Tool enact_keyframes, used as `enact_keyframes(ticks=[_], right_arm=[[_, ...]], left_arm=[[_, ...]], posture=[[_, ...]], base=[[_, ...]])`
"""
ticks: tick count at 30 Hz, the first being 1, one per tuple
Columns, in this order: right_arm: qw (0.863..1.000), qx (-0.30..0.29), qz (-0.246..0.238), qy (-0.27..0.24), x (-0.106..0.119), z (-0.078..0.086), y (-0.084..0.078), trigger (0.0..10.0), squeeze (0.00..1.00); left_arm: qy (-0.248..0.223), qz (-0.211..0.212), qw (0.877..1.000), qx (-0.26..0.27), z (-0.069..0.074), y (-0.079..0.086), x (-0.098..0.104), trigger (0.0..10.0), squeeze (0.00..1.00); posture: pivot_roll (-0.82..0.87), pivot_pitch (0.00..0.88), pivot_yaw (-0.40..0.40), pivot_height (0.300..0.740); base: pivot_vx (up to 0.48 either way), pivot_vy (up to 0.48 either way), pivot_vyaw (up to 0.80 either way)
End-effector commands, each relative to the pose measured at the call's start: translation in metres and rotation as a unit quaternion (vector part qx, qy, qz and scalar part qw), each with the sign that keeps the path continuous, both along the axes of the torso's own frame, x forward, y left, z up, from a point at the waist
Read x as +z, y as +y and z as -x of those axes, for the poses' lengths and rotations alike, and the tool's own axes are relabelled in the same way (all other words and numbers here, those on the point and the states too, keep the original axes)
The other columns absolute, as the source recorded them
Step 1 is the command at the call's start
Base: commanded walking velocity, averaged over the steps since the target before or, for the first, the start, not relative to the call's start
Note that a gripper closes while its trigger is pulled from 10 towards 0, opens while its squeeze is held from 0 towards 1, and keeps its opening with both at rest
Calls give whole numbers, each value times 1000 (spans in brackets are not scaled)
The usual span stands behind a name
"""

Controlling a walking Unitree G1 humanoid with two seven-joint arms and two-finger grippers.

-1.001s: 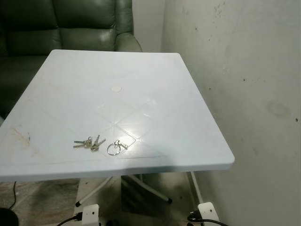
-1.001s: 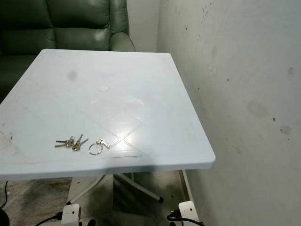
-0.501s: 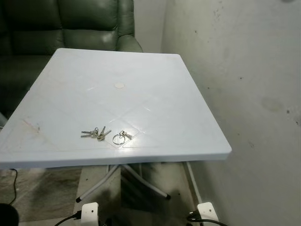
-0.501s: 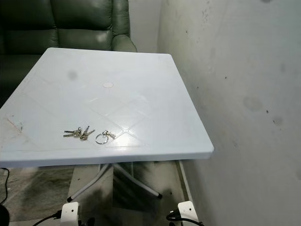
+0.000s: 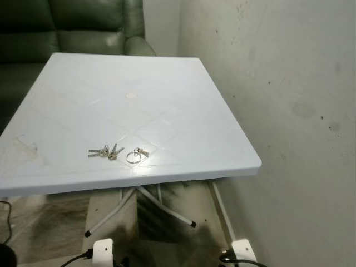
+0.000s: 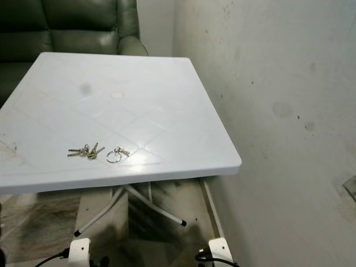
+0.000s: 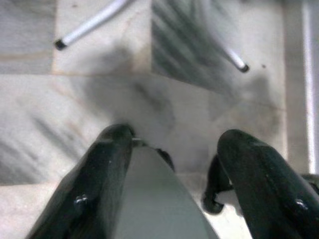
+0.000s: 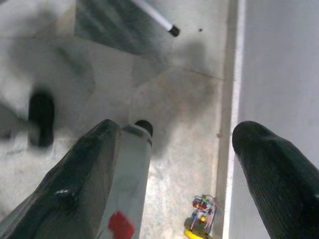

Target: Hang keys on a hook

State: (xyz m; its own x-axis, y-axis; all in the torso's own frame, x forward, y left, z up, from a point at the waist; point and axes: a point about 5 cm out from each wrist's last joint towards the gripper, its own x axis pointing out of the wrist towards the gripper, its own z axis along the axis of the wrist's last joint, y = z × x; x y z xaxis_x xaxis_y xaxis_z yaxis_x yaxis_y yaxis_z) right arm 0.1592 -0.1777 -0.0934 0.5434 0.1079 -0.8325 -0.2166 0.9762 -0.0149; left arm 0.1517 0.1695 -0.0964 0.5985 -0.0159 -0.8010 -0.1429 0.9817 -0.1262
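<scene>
Camera view shifted; keys (image 5: 114, 153) unmoved near tabletop (image 5: 183, 100) front edge. Sofa (image 5: 67, 28) cropped behind; wall (image 5: 289, 83) right. Left gripper (image 7: 172, 149) and right gripper (image 8: 174, 144) spread, empty, over floor (image 8: 179, 99).

I counted one white surface (image 5: 183, 105), one bunch of keys (image 5: 105, 152) lying on it, one key ring (image 5: 133, 156) beside them, one green sofa (image 5: 67, 28) behind, two open hands, left hand (image 7: 172, 149) and right hand (image 8: 174, 134)
</scene>
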Motion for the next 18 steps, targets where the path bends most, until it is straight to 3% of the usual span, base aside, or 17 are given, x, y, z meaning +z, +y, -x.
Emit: enact_keyframes(ticks=[1,18], right_arm=[[1000,-3,-2,0,0,-1,1,10000,0],[1000,-3,-4,1,0,0,1,10000,0]], left_arm=[[8,-1,1000,1,3,2,-1,10000,0],[5,-1,1000,5,2,2,-1,10000,0]], posture=[[-170,17,-67,740],[-170,19,-69,740]], base=[[-277,0,0],[-261,0,0]])
